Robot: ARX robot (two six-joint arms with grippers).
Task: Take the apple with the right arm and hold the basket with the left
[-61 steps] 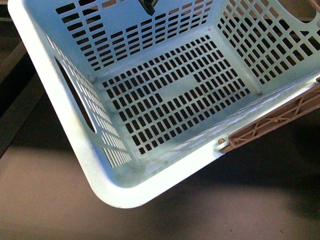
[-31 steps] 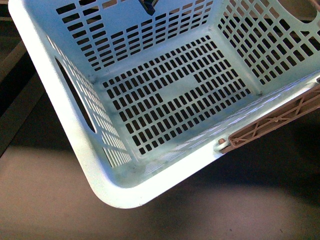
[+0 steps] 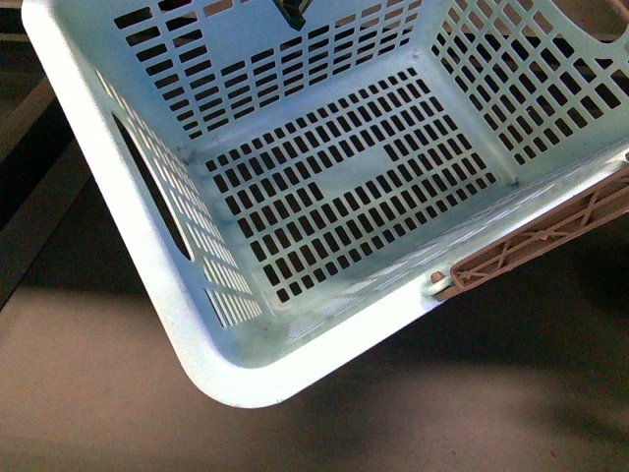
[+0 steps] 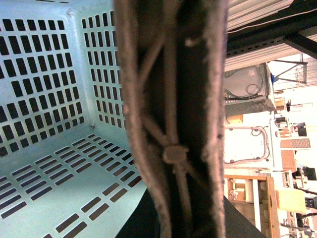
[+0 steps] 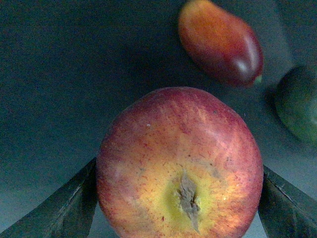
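The pale mint basket (image 3: 147, 256) fills the front view, tilted and held off the dark surface, its slotted floor empty. Its brownish-mauve lattice handle (image 3: 541, 236) runs along the right rim. In the left wrist view the handle (image 4: 168, 124) fills the middle, very close, with the basket's inside (image 4: 44, 124) beside it; my left gripper is shut on the handle, its fingers hidden. In the right wrist view the red apple (image 5: 179, 163) with a yellow patch round its stem dimple sits between my two dark fingers (image 5: 64, 208); the right gripper (image 5: 179, 198) is shut on it.
A dark purple-red oblong fruit (image 5: 220, 39) and a dark green fruit (image 5: 299, 104) lie on the dark surface beyond the apple. A dark piece (image 3: 293, 12) shows at the basket's far rim. Shelving and equipment (image 4: 257, 99) stand behind the handle.
The basket has shifted very slightly to the right in the front view. Otherwise it holds the same tilt.
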